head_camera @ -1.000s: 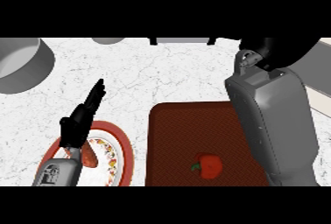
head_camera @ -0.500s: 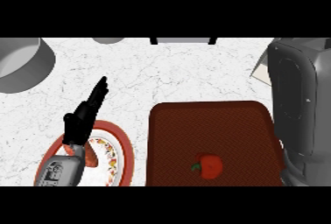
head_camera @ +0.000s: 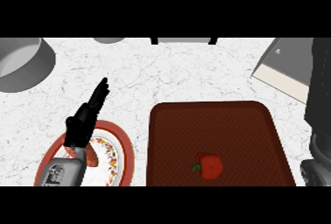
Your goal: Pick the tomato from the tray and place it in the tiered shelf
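**Tomato untouched**

It lies toward the near edge of the tray — nothing holds it. The left hand rests over a plate, fingers straight and empty; the right hand is out of view. A glancing touch could send the round tomato rolling.

no readable text, labels or numbers

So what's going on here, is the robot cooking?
Not yet. The tomato lies untouched on the dark red tray. The robot's left hand rests open over a red-rimmed plate, fingers straight. Only the right forearm shows, along the right edge; its hand is out of view.
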